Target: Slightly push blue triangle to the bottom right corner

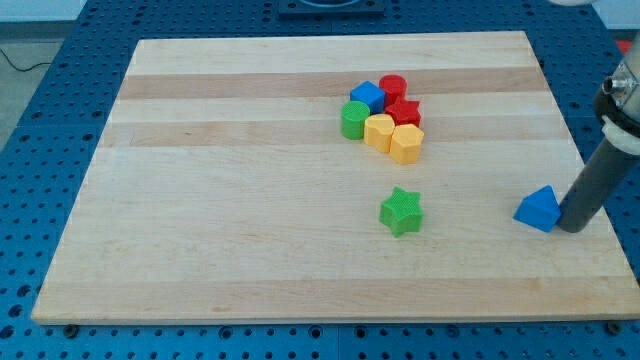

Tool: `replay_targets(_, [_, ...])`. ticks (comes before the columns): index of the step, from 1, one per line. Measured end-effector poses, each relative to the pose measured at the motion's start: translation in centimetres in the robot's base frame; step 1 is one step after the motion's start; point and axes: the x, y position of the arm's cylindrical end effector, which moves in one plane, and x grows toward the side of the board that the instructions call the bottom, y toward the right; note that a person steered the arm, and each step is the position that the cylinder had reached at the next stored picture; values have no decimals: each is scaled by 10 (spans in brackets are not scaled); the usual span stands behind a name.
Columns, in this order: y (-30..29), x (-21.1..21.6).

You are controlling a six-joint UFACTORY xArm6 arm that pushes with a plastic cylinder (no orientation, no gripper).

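The blue triangle point(538, 209) lies on the wooden board point(250, 200) near the view's right edge, below mid-height. My tip point(571, 228) rests on the board just to the right of the triangle, close to or touching its right side. The dark rod rises from it toward the view's upper right.
A green star point(402, 211) lies left of the triangle. A cluster sits above the centre: blue block point(367, 96), red cylinder point(392, 87), red star point(403, 111), green cylinder point(354, 119), yellow block point(380, 130), yellow hexagon point(406, 143). The board's right edge is close to my tip.
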Motion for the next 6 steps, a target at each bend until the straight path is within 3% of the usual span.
replay_targets(2, [28,-68])
replay_targets(3, [-20,-72])
replay_targets(6, [-35,-11])
